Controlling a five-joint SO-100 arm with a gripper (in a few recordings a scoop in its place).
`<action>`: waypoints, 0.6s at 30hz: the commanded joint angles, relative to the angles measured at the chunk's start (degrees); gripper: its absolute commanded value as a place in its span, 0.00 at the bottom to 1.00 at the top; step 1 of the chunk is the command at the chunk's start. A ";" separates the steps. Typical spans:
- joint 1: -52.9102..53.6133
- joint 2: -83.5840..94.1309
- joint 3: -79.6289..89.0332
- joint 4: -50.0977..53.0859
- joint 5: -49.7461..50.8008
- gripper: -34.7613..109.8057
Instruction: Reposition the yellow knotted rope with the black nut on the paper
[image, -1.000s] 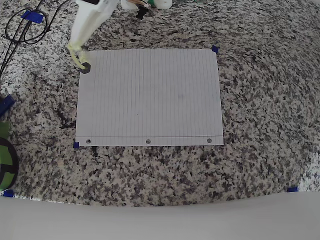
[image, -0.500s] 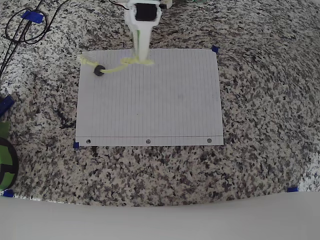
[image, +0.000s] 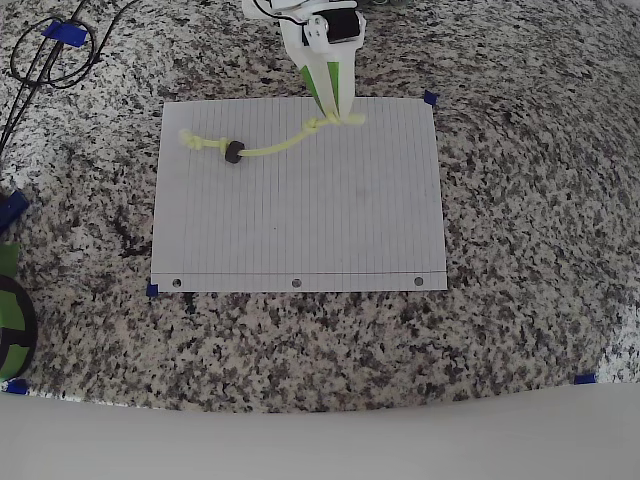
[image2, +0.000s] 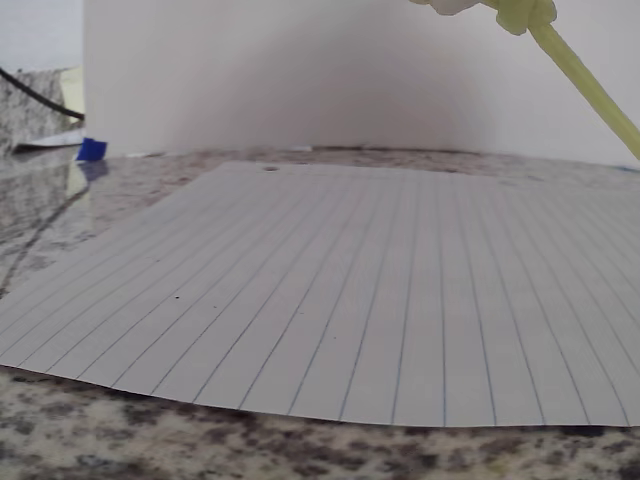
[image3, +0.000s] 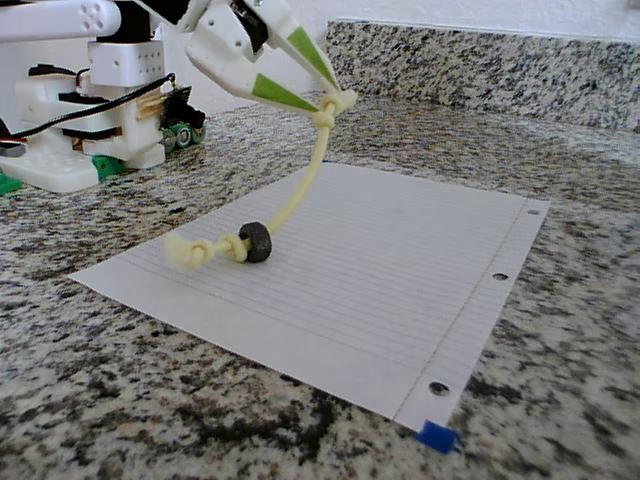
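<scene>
The yellow knotted rope (image: 270, 148) trails across the top of the paper (image: 300, 220), its left knot and the black nut (image: 234, 152) resting on the sheet. My gripper (image: 338, 116), white with green fingers, is shut on the rope's right knotted end, just above the paper's top edge. In the fixed view the gripper (image3: 332, 103) holds that end up in the air; the rope (image3: 300, 190) hangs down to the nut (image3: 256, 241) on the paper (image3: 400, 270). The wrist view shows the rope (image2: 575, 70) slanting down at the top right over the lined paper (image2: 330, 300).
The sheet lies on a granite countertop (image: 520, 200) with blue tape marks (image: 430, 98) at its corners. Dark cables (image: 45, 55) loop at the top left. The arm's white base (image3: 85, 130) stands behind the paper. A granite backsplash (image3: 480, 60) rises at the back.
My gripper has moved right along the paper's top edge, dragging the rope; the nut and the left knot have slid right, onto the sheet.
</scene>
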 joint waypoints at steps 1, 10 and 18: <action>-2.55 0.97 -0.35 0.70 0.70 0.24; -4.66 1.41 -0.26 3.87 0.70 0.24; -5.80 0.88 -0.26 7.21 1.41 0.62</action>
